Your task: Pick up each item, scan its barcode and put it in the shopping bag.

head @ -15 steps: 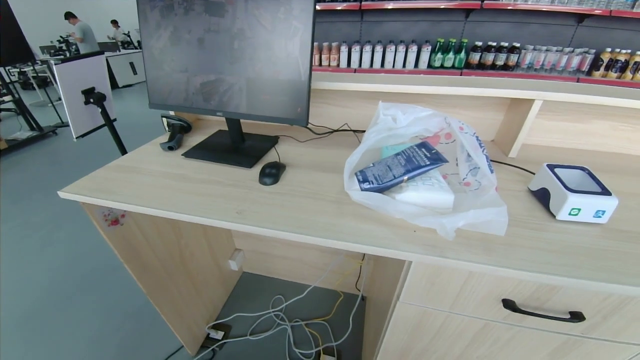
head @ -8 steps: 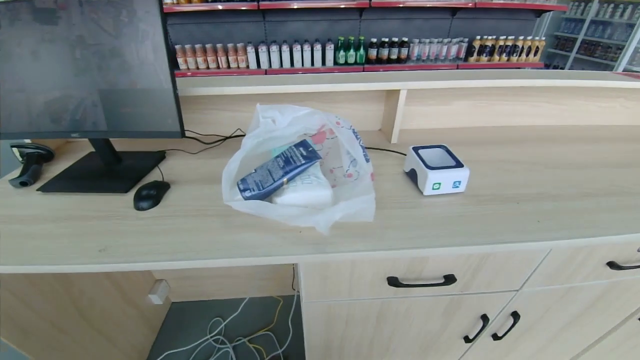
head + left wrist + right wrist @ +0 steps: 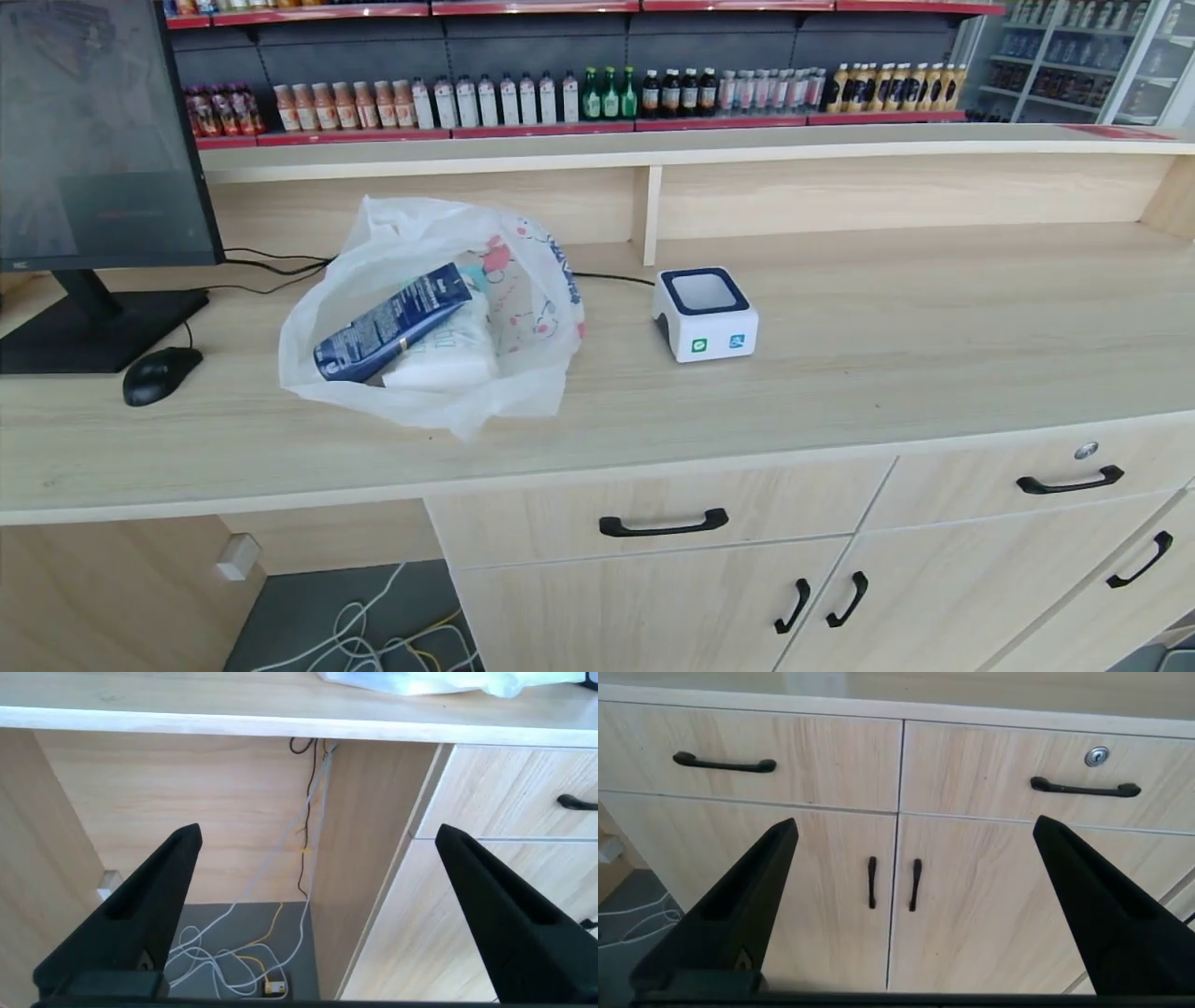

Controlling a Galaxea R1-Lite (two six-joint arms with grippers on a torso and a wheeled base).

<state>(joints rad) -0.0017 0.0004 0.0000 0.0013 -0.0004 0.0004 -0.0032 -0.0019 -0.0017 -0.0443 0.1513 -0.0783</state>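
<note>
Head camera panned right; shopping bag [image 3: 415, 224] unmoved on counter [image 3: 840, 373]; my left gripper [image 3: 318, 833] and right gripper [image 3: 915, 829] both gape wide, empty.

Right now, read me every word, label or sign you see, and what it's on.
Dark blue tube in the translucent white plastic shopping bag: white print, too small.
Bag's side: blue lettering, blurred.
White box-shaped scanner: green and blue icons, no words.
Shelf bottles: labels too small.

On the bench [image 3: 887, 317] we see the shopping bag [image 3: 537, 313] lying open, with a dark blue tube [image 3: 392, 322] resting on a white pack [image 3: 439, 362] inside it. A scanner [image 3: 705, 319] stands near the bag on one side, and a mouse [image 3: 161, 373] and a monitor [image 3: 93, 140] on the other.
</note>
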